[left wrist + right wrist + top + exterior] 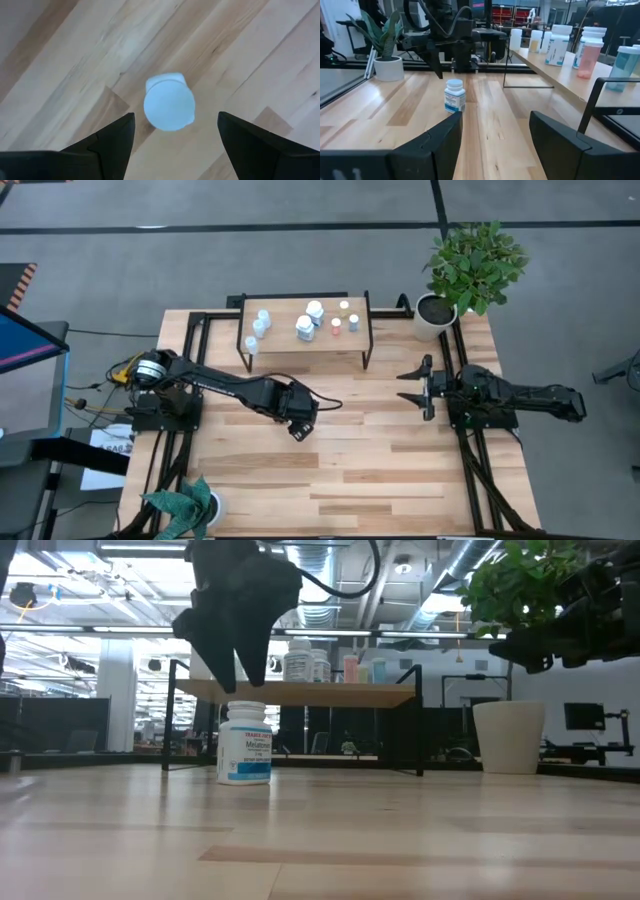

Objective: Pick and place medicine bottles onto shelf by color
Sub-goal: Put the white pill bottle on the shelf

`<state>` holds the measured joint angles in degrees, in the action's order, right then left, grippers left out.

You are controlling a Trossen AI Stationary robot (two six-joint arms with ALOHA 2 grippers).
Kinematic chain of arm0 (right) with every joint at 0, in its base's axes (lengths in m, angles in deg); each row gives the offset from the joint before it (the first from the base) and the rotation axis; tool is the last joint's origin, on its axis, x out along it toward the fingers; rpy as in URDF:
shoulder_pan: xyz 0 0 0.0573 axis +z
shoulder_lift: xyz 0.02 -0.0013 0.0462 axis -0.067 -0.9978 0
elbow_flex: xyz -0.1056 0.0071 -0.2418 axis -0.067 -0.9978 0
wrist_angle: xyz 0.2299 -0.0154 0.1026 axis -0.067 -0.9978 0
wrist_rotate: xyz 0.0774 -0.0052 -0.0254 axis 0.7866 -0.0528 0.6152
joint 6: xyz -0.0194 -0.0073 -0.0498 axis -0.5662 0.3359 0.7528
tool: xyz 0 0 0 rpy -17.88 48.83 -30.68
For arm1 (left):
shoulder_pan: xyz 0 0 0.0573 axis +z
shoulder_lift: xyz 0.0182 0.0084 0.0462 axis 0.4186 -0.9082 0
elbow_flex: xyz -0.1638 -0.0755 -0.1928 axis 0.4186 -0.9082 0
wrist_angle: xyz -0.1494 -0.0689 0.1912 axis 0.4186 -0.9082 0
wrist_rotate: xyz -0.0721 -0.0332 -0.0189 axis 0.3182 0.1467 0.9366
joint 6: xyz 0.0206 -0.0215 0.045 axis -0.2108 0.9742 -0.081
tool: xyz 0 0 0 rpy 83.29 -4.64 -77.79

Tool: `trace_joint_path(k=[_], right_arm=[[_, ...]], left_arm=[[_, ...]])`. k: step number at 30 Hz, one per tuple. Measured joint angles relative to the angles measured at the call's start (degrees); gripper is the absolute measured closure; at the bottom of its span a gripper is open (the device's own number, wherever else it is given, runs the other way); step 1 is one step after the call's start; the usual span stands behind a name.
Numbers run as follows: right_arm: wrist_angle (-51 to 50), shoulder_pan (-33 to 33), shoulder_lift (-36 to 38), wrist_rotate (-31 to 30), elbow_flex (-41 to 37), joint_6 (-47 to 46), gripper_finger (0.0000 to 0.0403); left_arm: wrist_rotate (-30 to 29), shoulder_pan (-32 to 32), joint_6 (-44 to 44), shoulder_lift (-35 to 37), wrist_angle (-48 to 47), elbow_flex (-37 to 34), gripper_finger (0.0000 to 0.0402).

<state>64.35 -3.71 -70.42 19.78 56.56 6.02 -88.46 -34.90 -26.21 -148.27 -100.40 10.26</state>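
Light wooden planks make the counter, which stands on a grey floor, and behind it the low view shows a big hall with ceiling lamps. At the far edge of the counter stands the shelf, a small light-wood board on thin black legs. On it are several medicine bottles: some white ones at the left and in the middle, a reddish one and a bluish-green one more to the right.

One white bottle with a blue label stands upright on the counter, alone, in front of the shelf and a little to its left in the low view. The left gripper hangs directly above this bottle, pointing down. Its jaws are spread wide, one at each side of the bottle's white cap, and they do not touch it.

The right gripper waits over the right side of the counter, well apart from the bottle, and points to the left. Its jaws are spread too and hold nothing.

A green plant in a white pot stands at the far right corner, and another plant at the near left corner.
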Motion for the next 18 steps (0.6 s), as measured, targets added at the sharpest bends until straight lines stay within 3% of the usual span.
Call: trace_joint_path(k=[9,18], right_arm=[[-0.32,0.02,0.0,0.01,-0.04,-1.59,0.0148],[-0.36,0.37,-0.43,0.07,-0.09,-1.57,0.0148]], left_arm=[[-2.41,-0.57,3.42,-3.62,-0.27,0.1,0.0129],[-0.43,0.02,3.22,-7.63,2.79,0.06,0.0129]])
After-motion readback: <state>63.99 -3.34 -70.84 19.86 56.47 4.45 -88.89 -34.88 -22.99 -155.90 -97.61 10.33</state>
